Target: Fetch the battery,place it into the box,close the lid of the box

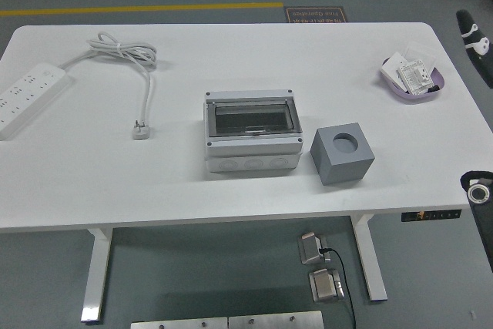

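Head view: grey junction box (251, 130) at counter (231, 52) centre, clear lid down, long axis left-right. Grey cube holder (342, 155) just right of it. No battery visible. Right hand (476, 42) at far right edge, well apart from the box; fingers' state cannot be told. Left arm absent.
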